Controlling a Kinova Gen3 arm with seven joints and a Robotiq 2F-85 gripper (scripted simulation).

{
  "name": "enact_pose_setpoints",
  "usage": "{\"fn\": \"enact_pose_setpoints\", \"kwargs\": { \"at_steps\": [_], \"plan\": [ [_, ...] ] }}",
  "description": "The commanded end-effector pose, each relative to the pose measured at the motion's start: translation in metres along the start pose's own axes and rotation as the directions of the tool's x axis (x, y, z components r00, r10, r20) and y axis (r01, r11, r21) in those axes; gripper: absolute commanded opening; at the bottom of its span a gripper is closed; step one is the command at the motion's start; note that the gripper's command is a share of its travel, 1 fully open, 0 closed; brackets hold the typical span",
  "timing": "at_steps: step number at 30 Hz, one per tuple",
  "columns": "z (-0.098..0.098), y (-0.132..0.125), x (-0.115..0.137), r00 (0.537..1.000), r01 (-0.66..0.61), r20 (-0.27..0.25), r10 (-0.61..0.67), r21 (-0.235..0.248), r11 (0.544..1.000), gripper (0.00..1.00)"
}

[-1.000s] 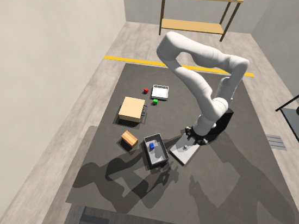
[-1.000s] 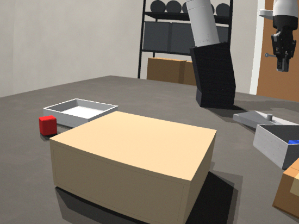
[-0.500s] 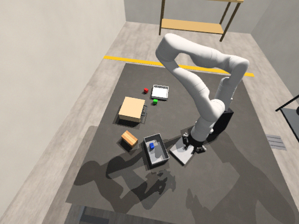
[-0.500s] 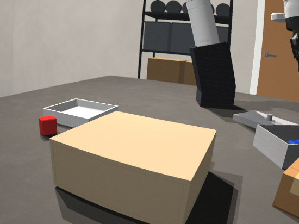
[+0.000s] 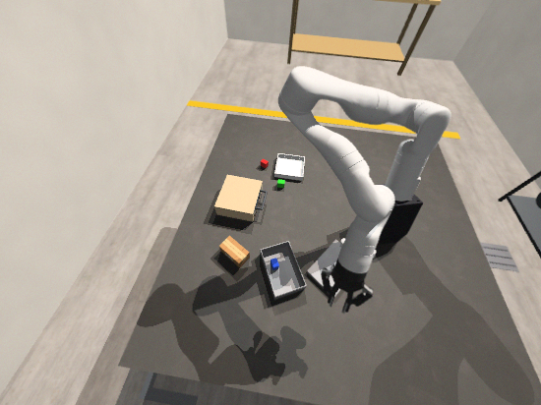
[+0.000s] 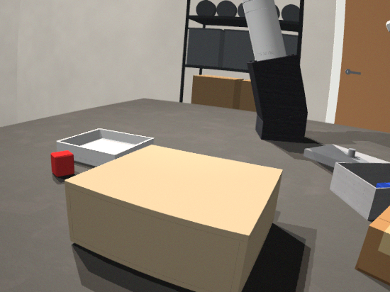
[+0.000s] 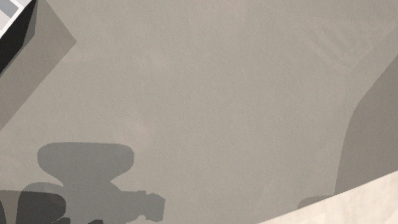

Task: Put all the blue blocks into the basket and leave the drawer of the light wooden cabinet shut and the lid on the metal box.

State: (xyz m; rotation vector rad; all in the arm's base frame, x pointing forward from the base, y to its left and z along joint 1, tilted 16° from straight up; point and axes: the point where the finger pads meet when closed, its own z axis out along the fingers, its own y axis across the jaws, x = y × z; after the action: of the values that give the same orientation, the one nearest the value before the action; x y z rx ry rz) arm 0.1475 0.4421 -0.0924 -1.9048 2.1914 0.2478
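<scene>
The black two-finger gripper (image 5: 339, 306) is hanging beside the open grey metal box (image 5: 302, 287) (image 6: 354, 190), its jaws standing partly apart with nothing visible between them. One small blue cube (image 5: 274, 263) (image 6: 383, 185) is sitting inside that box (no blue is showing in the shallow white rectangular basket (image 5: 289, 178) (image 6: 85, 154)). The flat grey metal lid (image 5: 320, 268) (image 6: 327, 152) is lying off the box, near it. A red cube (image 5: 264, 163) (image 6: 62, 164) and a green cube (image 5: 280, 184) are resting outside the basket.
</scene>
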Motion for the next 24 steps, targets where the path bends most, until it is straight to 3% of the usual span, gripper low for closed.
{"fn": "enact_pose_setpoints", "kwargs": {
  "at_steps": [1,7,13,15,17,24],
  "plan": [
    [0.003,0.003,-0.015,0.999,0.036,0.042,-0.035,-0.021,0.999,0.4],
    [0.002,0.015,-0.064,0.964,0.202,0.189,-0.186,-0.067,0.977,0.4],
    [-0.004,0.031,-0.103,0.874,0.405,0.325,-0.361,-0.08,0.911,0.4],
    [-0.007,0.036,-0.112,0.831,0.477,0.364,-0.421,-0.077,0.875,0.4],
    [-0.007,0.036,-0.112,0.831,0.477,0.364,-0.421,-0.077,0.875,0.4],
    [-0.016,0.053,-0.126,0.631,0.718,0.462,-0.624,-0.041,0.695,0.4]
  ]
}}
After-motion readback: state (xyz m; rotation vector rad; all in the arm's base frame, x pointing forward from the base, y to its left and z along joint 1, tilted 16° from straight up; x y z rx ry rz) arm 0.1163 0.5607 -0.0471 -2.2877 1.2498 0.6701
